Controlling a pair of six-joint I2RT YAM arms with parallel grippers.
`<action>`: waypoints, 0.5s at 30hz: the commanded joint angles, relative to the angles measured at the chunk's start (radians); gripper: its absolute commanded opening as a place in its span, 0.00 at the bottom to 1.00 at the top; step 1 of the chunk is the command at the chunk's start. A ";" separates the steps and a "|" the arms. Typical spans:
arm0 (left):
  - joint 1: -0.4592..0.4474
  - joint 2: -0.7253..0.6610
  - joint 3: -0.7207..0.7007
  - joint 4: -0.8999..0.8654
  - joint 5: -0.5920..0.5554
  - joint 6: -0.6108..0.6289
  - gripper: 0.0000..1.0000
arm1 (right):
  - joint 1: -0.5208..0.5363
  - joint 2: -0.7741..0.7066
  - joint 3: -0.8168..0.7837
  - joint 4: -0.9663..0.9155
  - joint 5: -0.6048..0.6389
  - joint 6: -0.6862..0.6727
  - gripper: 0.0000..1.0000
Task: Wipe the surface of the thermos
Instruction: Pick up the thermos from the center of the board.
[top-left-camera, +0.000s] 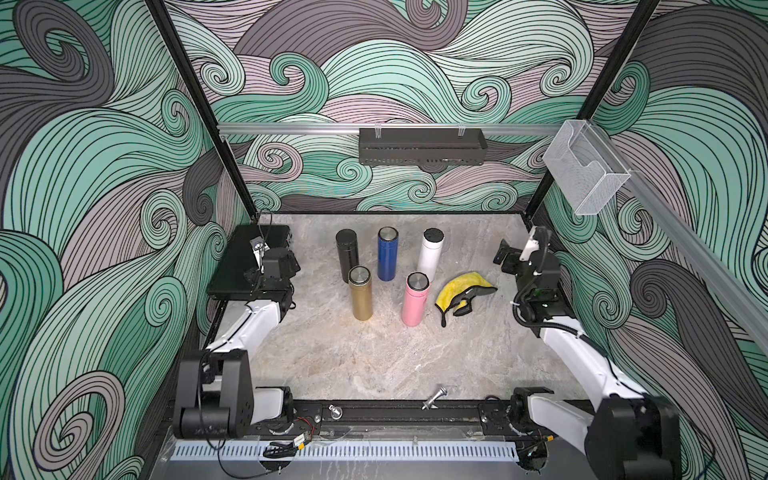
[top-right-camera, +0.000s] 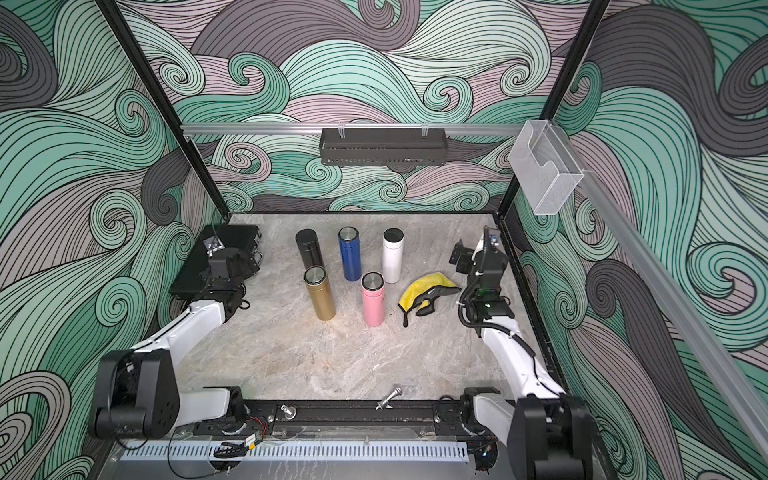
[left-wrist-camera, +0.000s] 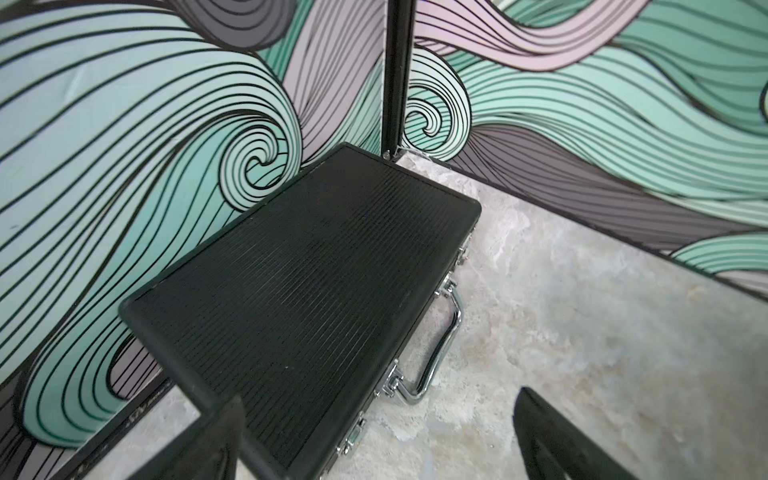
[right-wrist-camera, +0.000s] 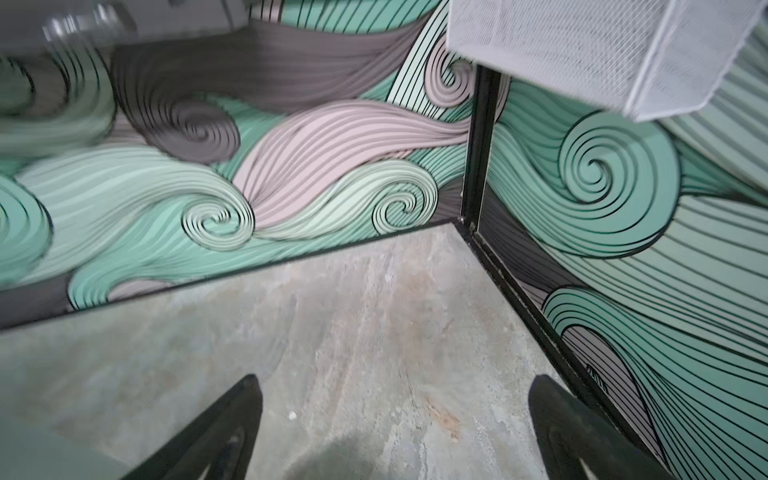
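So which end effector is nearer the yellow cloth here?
Right. The right end effector hangs open just past the yellow cloth on its right side, not touching it. The left end effector is at the black case, across the thermoses from the cloth.

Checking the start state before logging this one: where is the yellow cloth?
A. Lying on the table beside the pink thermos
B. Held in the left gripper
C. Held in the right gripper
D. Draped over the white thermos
A: in a top view the yellow cloth lies crumpled on the table, right beside the upright pink thermos.
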 joint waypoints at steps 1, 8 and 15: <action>-0.009 -0.090 0.066 -0.339 0.004 -0.206 0.99 | -0.004 -0.036 0.044 -0.313 -0.040 0.150 1.00; -0.049 -0.434 0.141 -0.689 0.300 -0.271 0.98 | -0.002 -0.032 0.153 -0.730 -0.176 0.315 1.00; -0.103 -0.657 0.226 -0.862 0.633 -0.178 0.98 | 0.026 0.004 0.228 -1.000 -0.160 0.385 1.00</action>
